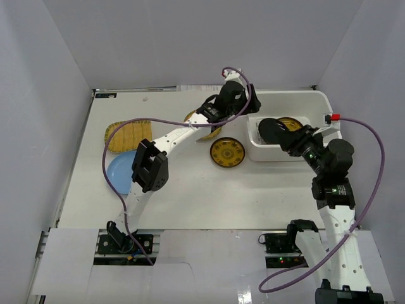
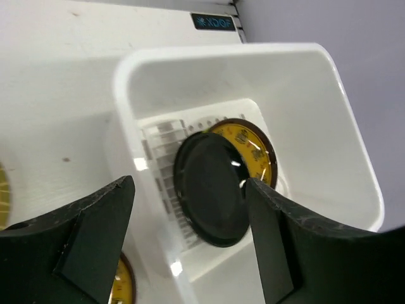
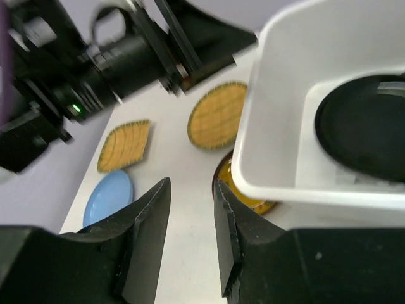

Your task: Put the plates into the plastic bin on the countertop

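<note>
My left gripper (image 2: 188, 182) hovers at the left end of the bin (image 2: 316, 114), jaws spread wide, nothing in them. Straight past them, a black plate (image 2: 212, 187) leans inside the bin against a gold plate (image 2: 250, 142). My right gripper (image 3: 192, 185) is close by the bin, jaws only a narrow gap apart and empty. Out on the countertop (image 1: 190, 196): a second gold plate (image 1: 227, 152) just beside the bin, then the round bamboo (image 3: 218, 114), square bamboo (image 3: 124, 145) and blue plate (image 3: 109, 196).
</note>
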{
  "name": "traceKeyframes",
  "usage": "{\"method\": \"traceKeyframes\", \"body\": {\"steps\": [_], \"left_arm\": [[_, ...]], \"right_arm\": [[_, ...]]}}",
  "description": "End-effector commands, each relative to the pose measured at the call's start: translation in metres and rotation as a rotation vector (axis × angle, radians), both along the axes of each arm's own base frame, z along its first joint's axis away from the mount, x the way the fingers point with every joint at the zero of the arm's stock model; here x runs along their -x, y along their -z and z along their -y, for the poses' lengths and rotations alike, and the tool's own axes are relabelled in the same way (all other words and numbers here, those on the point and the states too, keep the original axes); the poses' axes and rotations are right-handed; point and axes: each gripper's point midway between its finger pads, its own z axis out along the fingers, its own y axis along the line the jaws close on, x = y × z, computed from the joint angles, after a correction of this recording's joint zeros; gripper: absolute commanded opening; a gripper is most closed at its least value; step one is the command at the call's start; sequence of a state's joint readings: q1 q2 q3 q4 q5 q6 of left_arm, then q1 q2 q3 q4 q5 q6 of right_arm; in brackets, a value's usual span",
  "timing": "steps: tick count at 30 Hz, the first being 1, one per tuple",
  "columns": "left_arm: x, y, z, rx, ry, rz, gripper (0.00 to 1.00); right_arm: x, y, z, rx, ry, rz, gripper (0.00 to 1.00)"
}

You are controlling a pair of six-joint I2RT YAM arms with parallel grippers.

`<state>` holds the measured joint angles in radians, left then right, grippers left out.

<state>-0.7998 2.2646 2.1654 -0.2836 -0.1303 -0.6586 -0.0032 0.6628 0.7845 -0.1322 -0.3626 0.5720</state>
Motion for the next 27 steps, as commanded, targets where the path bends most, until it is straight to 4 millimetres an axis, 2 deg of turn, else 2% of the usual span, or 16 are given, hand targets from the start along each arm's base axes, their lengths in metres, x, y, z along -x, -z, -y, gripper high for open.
{"method": "traceKeyframes", "body": {"steps": [1,2,3,4,5,7,9,10,12,13,14,15,16,21,24,27], "left_arm": [[-0.007,-0.063,-0.052,0.02,-0.046,0.096,0.82],[-0.001,-0.086,-0.066,0.036,-0.057,0.128,0.82],[0.001,-0.089,-0.078,0.019,-0.075,0.143,0.82],[0.006,-0.058,-0.095,-0.039,-0.092,0.1,0.81],[0.02,-0.084,-0.115,-0.015,-0.11,0.137,0.8],[0.032,-0.083,-0.144,-0.008,-0.152,0.159,0.79],[0.061,-0.059,-0.182,-0.025,-0.194,0.125,0.77],[0.066,-0.05,-0.201,-0.022,-0.247,0.101,0.76],[0.095,-0.016,-0.234,-0.044,-0.284,0.038,0.75],[0.101,-0.004,-0.248,-0.032,-0.321,-0.001,0.75],[0.118,0.034,-0.264,-0.084,-0.337,-0.072,0.74],[0.13,0.029,-0.274,-0.062,-0.348,-0.068,0.74],[0.14,0.039,-0.282,-0.07,-0.357,-0.088,0.74],[0.188,0.073,-0.33,-0.046,-0.482,-0.159,0.75],[0.192,0.079,-0.336,-0.015,-0.512,-0.164,0.77],[0.184,0.083,-0.323,0.013,-0.487,-0.185,0.77]], "right_arm": [[0.009,0.021,-0.025,-0.076,-0.105,-0.022,0.4],[0.013,0.029,-0.034,-0.079,-0.135,-0.037,0.41],[0.014,0.046,-0.038,-0.081,-0.144,-0.076,0.41],[0.013,0.055,-0.041,-0.078,-0.131,-0.093,0.41],[0.021,0.064,-0.059,-0.072,-0.185,-0.113,0.41],[0.021,0.084,-0.07,-0.061,-0.164,-0.139,0.43],[0.034,0.095,-0.097,-0.079,-0.212,-0.161,0.47],[0.038,0.117,-0.103,-0.072,-0.185,-0.192,0.49],[0.034,0.126,-0.106,-0.144,-0.118,-0.198,0.55],[0.035,0.152,-0.104,-0.136,-0.068,-0.239,0.56],[0.034,0.16,-0.104,-0.152,-0.046,-0.253,0.59],[0.031,0.159,-0.105,-0.213,-0.023,-0.253,0.6],[0.03,0.183,-0.1,-0.202,0.024,-0.295,0.61],[0.013,0.209,-0.091,-0.288,0.172,-0.334,0.62],[0.004,0.216,-0.09,-0.294,0.221,-0.354,0.62],[-0.005,0.222,-0.096,-0.324,0.247,-0.372,0.62]]}}
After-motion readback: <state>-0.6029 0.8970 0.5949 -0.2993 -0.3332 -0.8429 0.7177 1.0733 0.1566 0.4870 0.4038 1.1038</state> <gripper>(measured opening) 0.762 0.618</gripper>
